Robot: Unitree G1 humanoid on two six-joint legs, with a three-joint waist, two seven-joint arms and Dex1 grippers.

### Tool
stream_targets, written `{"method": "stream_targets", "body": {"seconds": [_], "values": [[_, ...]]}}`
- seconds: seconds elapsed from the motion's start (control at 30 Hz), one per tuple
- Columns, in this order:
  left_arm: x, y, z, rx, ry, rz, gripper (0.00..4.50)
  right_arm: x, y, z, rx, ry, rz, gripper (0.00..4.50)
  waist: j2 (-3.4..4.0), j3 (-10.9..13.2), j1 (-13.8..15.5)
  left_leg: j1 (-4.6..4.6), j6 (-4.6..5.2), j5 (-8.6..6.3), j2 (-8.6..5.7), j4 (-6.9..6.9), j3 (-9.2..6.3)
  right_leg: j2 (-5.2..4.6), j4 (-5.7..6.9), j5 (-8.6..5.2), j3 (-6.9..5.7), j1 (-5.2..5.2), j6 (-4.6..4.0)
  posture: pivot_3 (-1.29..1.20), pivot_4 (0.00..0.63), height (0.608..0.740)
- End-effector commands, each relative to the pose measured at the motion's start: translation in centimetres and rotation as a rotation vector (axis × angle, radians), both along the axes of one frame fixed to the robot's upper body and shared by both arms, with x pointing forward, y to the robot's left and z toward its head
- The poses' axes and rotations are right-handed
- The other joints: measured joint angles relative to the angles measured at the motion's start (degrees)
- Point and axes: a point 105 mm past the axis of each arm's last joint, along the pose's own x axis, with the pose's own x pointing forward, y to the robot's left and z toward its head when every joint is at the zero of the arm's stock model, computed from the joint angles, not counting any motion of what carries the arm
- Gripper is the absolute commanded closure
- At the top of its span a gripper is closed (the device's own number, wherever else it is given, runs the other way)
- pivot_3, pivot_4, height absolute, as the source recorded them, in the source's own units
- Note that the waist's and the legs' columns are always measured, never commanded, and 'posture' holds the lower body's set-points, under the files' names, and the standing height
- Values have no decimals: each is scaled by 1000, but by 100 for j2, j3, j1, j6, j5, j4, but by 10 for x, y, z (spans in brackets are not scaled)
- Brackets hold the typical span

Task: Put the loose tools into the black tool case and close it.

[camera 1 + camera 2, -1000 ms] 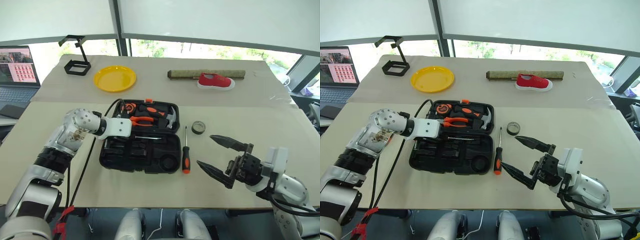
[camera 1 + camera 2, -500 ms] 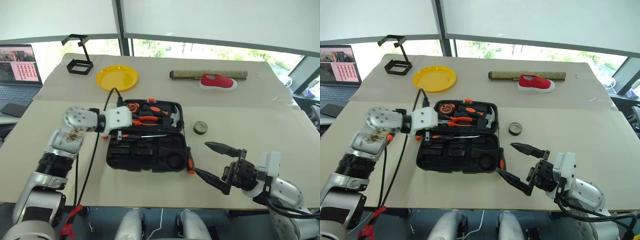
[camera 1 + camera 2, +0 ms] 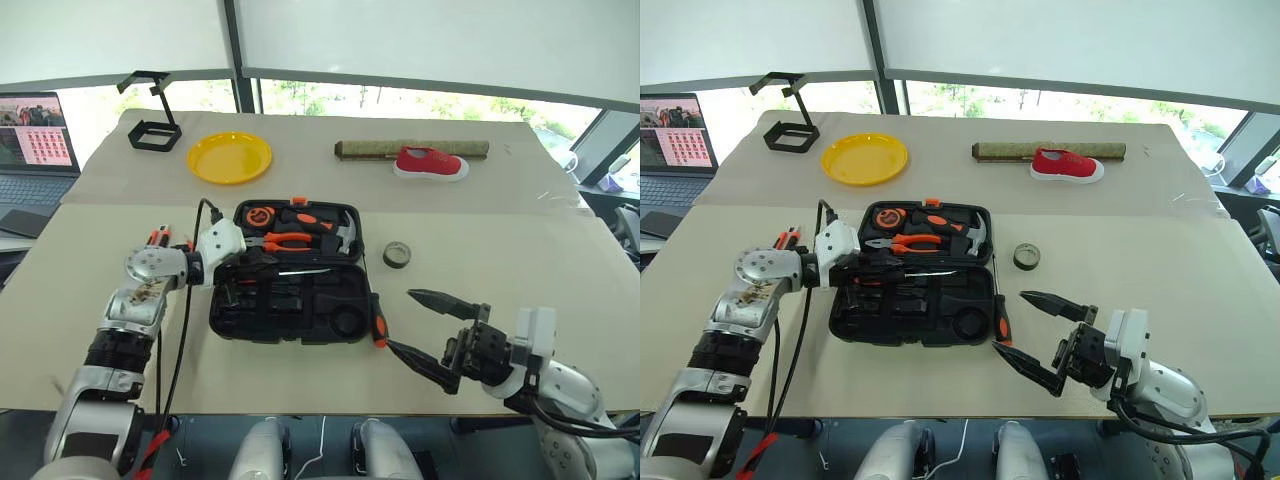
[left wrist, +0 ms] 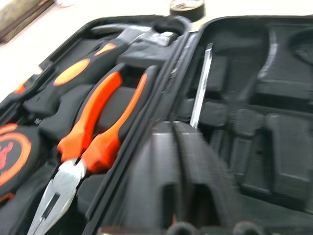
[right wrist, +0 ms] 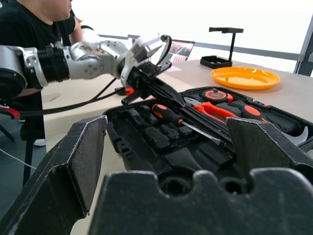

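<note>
Right gripper (image 3: 432, 328) is spread wide, holds nothing, near the screwdriver (image 3: 376, 322) lying vs. the black tool case (image 3: 290, 272) edge on the tabletop (image 3: 520, 250). It could bump it away. Left gripper (image 3: 862, 268) is pressed together in the case by another screwdriver (image 5: 183, 123). Tape roll (image 3: 397, 255) is further back, still out.

The left gripper (image 3: 243, 272) has its two black fingers pressed together, the arm bent at the elbow. The right gripper (image 3: 428, 326) points forward-left with its fingers spread wide, holding nothing.
</note>
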Motion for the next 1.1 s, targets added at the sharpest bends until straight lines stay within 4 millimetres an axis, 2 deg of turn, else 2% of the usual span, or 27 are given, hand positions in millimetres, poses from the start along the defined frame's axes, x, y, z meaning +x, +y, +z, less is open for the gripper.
{"method": "stream_targets", "body": {"seconds": [0.03, 0.13, 0.23, 0.43, 0.5, 0.53, 0.63, 0.7, 0.77, 0.9, 0.97, 1.1], "values": [[2, -4, -1, 28, -3, -6, 4463, 1, 1, 6, 6, -33, -4, 0, 0, 0, -3, 0, 0, 0, 0, 0, 0, 1, 0, 0, 0, -1, 0, 0, 150, 740], [-1, -5, -11, 50, 36, -6, 4463, 2, 1, 6, 6, -35, -9, 0, 0, 0, -6, 2, 0, 0, 0, -1, 2, 0, 0, 0, 2, 0, 0, 0, 150, 740], [2, -7, -24, 35, 122, 69, 4463, 3, 2, 7, 4, -39, -11, 0, 1, -1, 0, 5, 0, 0, 1, -1, 2, 0, 1, 0, 4, 3, 0, 0, 150, 740], [-12, -17, -41, 104, 161, 10, 4463, 6, 4, 8, -4, -46, -24, 0, 8, -10, 1, 16, 1, -1, 2, -1, 6, -2, 1, 1, 11, 10, 2, 0, 150, 740], [-12, -16, -39, 110, 121, 3, 4463, 7, 1, 7, -17, -43, -52, 0, 14, -21, 6, 16, 3, -3, 1, -2, 9, -2, 0, 1, 15, 10, 2, 0, 150, 740], [-11, -16, -27, 50, 83, -5, 4463, 9, -5, 8, -21, -37, -93, 0, 15, -24, 10, 16, 4, -4, 1, -2, 10, -3, -1, 1, 15, 10, 3, 0, 150, 740], [-14, -5, 10, -125, -28, -40, 3675, 20, -31, 2, -106, 15, -294, 0, 14, -24, 4, 12, 6, -5, 3, -3, 16, -5, -1, 1, 20, 4, 3, 0, 150, 740], [-26, 8, 28, -215, -81, -113, 3016, 19, -48, -8, -184, 83, -391, 0, 12, -23, -5, 4, 7, -6, 4, -2, 23, -8, 0, 3, 26, -7, 6, 0, 150, 740], [-37, 21, 34, -241, -97, -163, 2301, 14, -57, -14, -224, 130, -426, 0, 12, -23, -13, 2, 7, -6, 7, -1, 24, -7, 0, 4, 26, -10, 6, 0, 150, 740], [-75, 56, 38, -183, -2, -285, 820, -16, -82, -39, -320, 284, -473, 0, 17, -25, -33, 16, 7, -6, 11, -13, 27, -1, 0, -1, 30, -8, -2, 0, 150, 740], [-85, 67, 38, -164, 23, -295, 80, -26, -85, -48, -337, 341, -477, 0, 17, -25, -32, 20, 4, -10, 17, -15, 28, 0, -2, -3, 31, -5, -3, 0, 150, 740], [-97, 93, 27, -109, 48, -233, 29, -38, -82, -63, -347, 415, -457, 0, 17, -25, -22, 24, 3, -11, 22, -8, 37, -4, -9, -18, 44, -4, -1, 0, 150, 740]]}}
